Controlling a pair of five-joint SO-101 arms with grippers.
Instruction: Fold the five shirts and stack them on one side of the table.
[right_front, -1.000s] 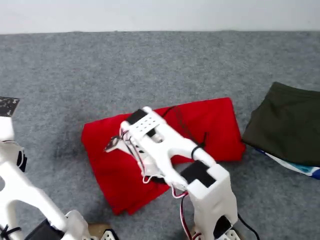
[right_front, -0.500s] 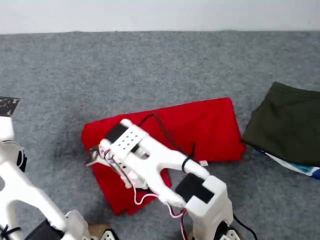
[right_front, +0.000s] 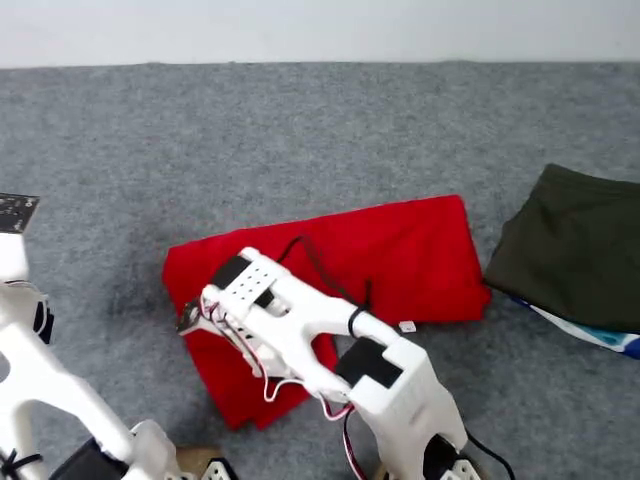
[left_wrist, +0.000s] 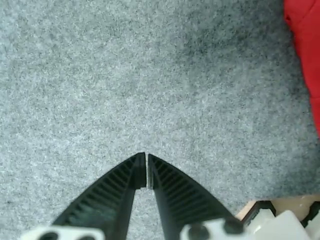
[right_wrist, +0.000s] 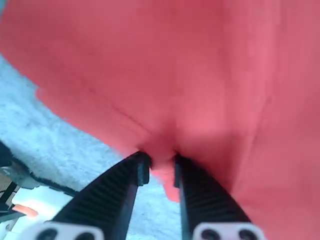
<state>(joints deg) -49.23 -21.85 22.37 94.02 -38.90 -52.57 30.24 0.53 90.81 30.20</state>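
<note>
A red shirt (right_front: 400, 260) lies folded in the middle of the grey table, slanting from near left to far right. My right gripper (right_front: 190, 318) is at the shirt's near edge. In the right wrist view the gripper (right_wrist: 159, 167) is closing on a small pinch of the red shirt (right_wrist: 200, 75). My left gripper (left_wrist: 147, 170) is shut on nothing, low over bare grey carpet, with the red shirt's edge (left_wrist: 305, 50) off to one side. The left arm (right_front: 40, 380) stands at the near left corner.
A folded dark green shirt (right_front: 575, 245) lies at the right edge on top of a white and blue garment (right_front: 590, 335). The grey carpet (right_front: 300, 130) runs back to a white wall. The arm bases take up the near edge.
My right gripper has shifted a little and come down on the red shirt, at its near edge. The left arm has not moved.
</note>
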